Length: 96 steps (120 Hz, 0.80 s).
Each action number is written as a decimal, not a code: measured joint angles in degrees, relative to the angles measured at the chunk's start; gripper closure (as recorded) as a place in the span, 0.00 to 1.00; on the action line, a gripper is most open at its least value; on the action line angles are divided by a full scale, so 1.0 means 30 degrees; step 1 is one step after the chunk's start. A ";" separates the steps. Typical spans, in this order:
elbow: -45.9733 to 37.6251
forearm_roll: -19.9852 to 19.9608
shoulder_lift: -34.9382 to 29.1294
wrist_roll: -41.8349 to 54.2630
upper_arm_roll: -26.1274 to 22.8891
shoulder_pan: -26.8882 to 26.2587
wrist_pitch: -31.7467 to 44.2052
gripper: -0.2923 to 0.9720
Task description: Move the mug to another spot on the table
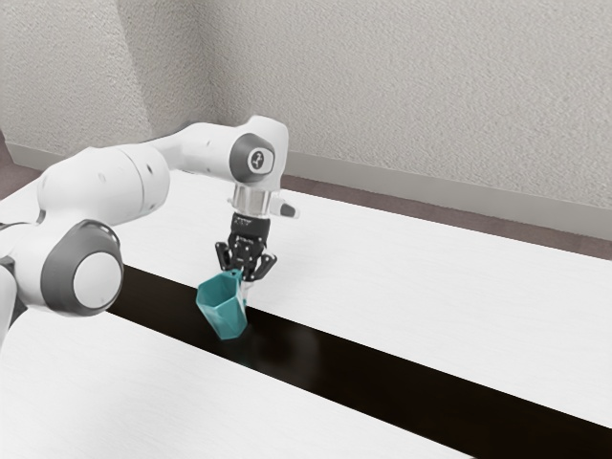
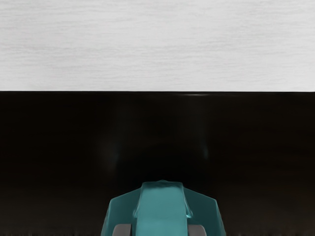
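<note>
**Robot Arm Grips Teal Mug Over Desk's Dark Stripe**

The Franka arm (image 1: 143,182) reached down from the exterior view's left, its black fingers (image 1: 252,271) clamped from two sides on the upper edge of the teal mug (image 1: 222,308). In the wrist view, a teal part of the mug sat pinched between the grey pads (image 2: 120,230); whether that part was rim or handle could not be told. The mug hung just beneath the fingers and a little toward the exterior view's left. It was tilted, its long axis leaning off vertical. It lay over the glossy dark stripe (image 1: 402,392) crossing the white desk (image 1: 430,268); whether its base touched the surface was unclear. With the grasp apparently made, the carry looked to hinge on that off-centre hold. The body was slung to one side of the fingers and could swing or slip.
</note>
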 joint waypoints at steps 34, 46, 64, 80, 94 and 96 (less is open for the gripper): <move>0.0769 -0.0021 0.0729 -0.0460 -0.0455 0.0493 -0.1415 0.76; 0.1637 0.0135 0.1096 -0.0577 -0.0473 0.0536 -0.1714 0.77; 0.2130 0.0337 0.1565 -0.0711 -0.0514 0.0545 -0.1784 0.77; 0.2162 0.0448 0.1678 -0.0802 -0.0641 0.0564 -0.1625 0.77; 0.2157 0.0461 0.1799 -0.0868 -0.0650 0.0617 -0.1478 0.76; 0.2156 0.0459 0.1804 -0.0878 -0.0649 0.0619 -0.1464 0.76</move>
